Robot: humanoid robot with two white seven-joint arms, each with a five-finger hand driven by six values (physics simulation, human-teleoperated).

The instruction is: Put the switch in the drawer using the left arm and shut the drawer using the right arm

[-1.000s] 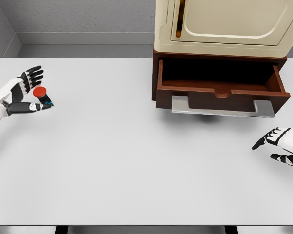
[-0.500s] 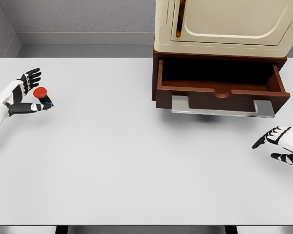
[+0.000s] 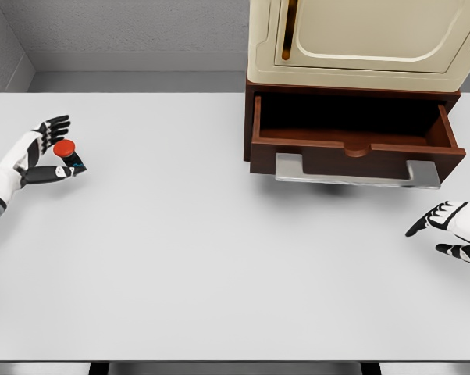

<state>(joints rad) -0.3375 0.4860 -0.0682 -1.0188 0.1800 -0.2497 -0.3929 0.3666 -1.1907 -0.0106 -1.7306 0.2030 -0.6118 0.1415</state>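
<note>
Left hand is open around the switch; drawer lies well off toward the far right.

Your left hand [image 3: 33, 155], at the white table's [image 3: 219, 258] left edge, is open around the small red-capped switch [image 3: 65, 154]. The open brown wooden drawer [image 3: 352, 133] stands well apart near the far edge; your right hand [image 3: 452, 232], fingers loosely spread, is nearer it.

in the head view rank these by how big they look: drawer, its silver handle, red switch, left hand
1. drawer
2. silver handle
3. left hand
4. red switch, clearly the smallest

All rest at comparable depth on the table, so the order is safe.
</note>
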